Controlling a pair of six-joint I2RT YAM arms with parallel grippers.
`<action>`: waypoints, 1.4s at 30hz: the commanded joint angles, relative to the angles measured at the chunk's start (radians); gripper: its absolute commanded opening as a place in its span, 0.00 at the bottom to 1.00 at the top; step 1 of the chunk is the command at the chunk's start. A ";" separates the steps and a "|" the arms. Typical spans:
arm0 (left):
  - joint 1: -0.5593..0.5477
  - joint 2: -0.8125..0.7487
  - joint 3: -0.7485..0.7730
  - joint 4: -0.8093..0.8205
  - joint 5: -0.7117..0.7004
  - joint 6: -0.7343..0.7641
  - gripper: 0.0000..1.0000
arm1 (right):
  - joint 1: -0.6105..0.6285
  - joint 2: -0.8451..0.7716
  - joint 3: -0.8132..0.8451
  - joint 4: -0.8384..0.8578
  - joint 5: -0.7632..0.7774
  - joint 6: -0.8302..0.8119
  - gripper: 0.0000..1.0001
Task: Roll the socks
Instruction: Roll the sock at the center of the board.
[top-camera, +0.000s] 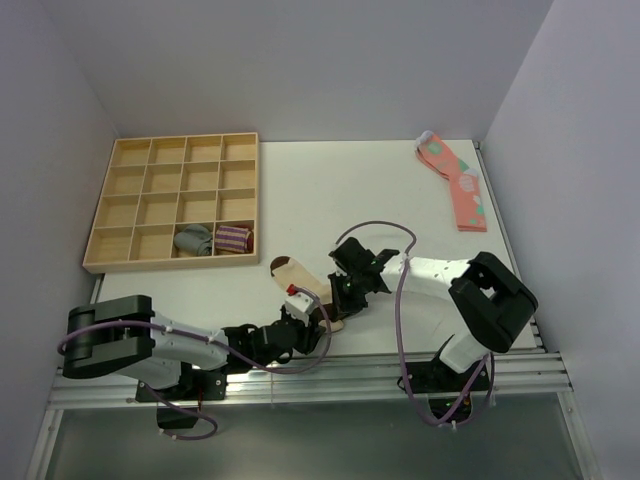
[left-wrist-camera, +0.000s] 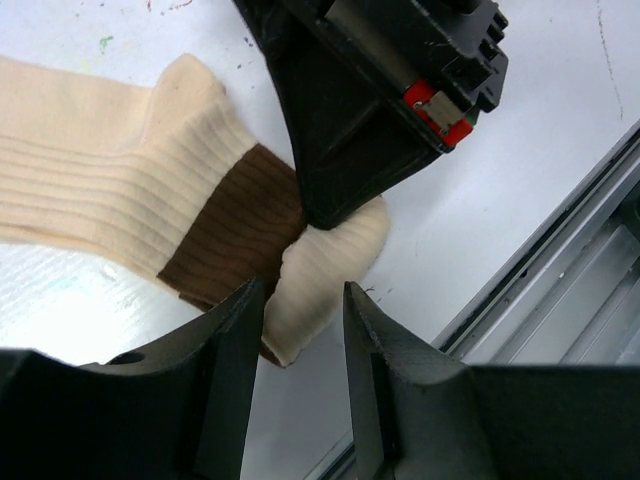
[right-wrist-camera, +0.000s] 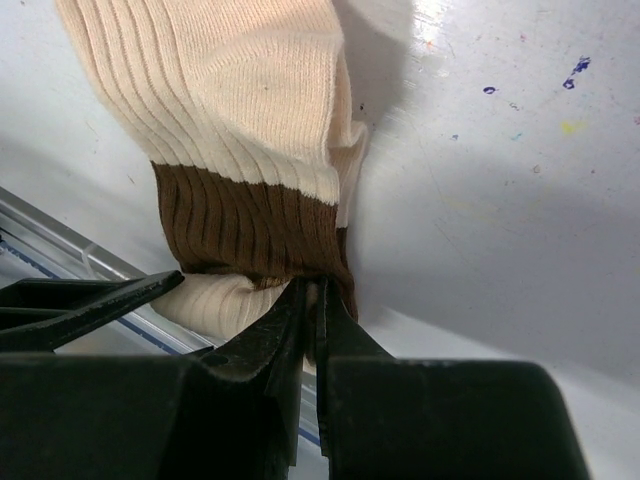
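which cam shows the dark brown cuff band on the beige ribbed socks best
Right wrist: the dark brown cuff band fills mid-frame, its lower edge pinched by the right gripper. Left wrist shows it partly behind that gripper. Top external barely shows it, tiny beneath that gripper.

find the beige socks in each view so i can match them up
Top external: beige socks lower centre, between the two arms.
Left wrist: left to centre, cuff end by the left pincer.
Right wrist: top centre, running down into the right pincer.
Shared landmark: the brown cuff band, pinched by the right pincer.
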 joint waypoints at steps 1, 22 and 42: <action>-0.009 0.027 0.041 0.076 0.013 0.064 0.43 | -0.007 0.048 -0.012 -0.127 0.074 -0.056 0.00; -0.005 0.159 0.023 0.153 0.082 0.009 0.15 | -0.009 0.040 -0.032 -0.047 0.050 -0.037 0.01; 0.289 0.191 -0.056 0.115 0.657 -0.269 0.00 | -0.010 -0.297 -0.242 0.285 0.185 0.038 0.42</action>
